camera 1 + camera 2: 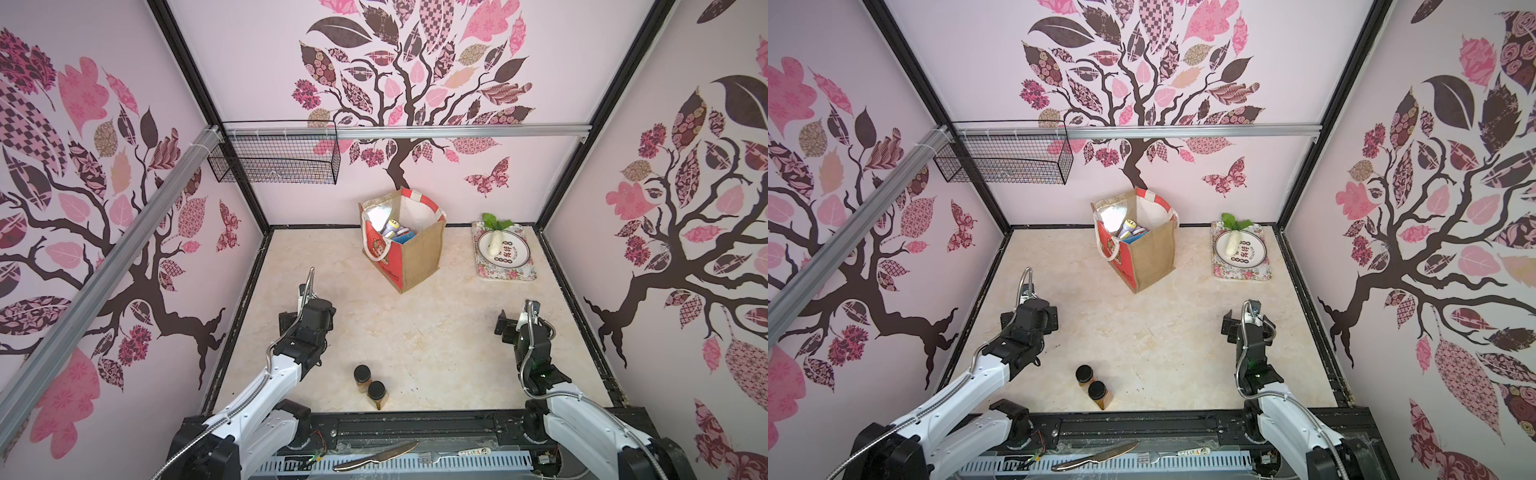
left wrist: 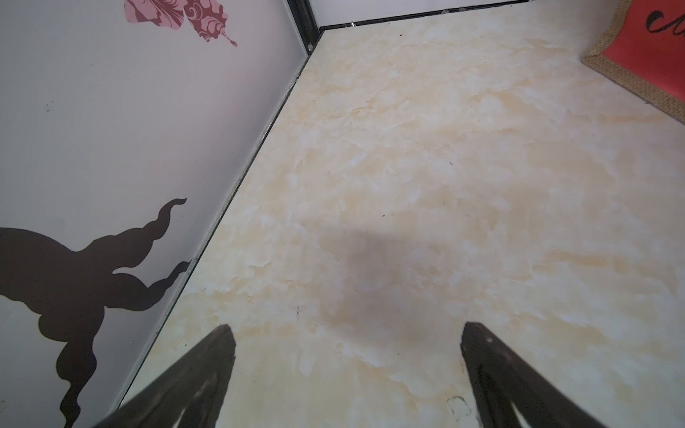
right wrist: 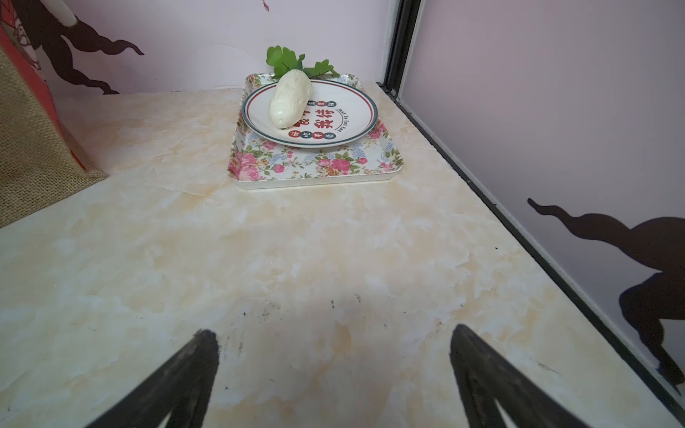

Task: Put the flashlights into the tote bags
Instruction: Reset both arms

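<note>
Flashlights (image 1: 393,228) lie inside the tote bag (image 1: 419,257), which stands upright at the far middle of the table (image 1: 415,340). A lilac one with a yellow ring shows at its open mouth in both top views, with something blue beside it. At near left the left gripper (image 2: 348,328) hangs over bare tabletop, jaws spread wide, nothing between them. At near right the right gripper (image 3: 333,330) is equally wide and empty, and points toward a floral tray (image 3: 315,166) at far right. The tray bears a plate (image 3: 344,122) with a white radish (image 3: 289,100). Two brown jars (image 1: 369,384) stand just beside each other near the front edge, between the arms.
</note>
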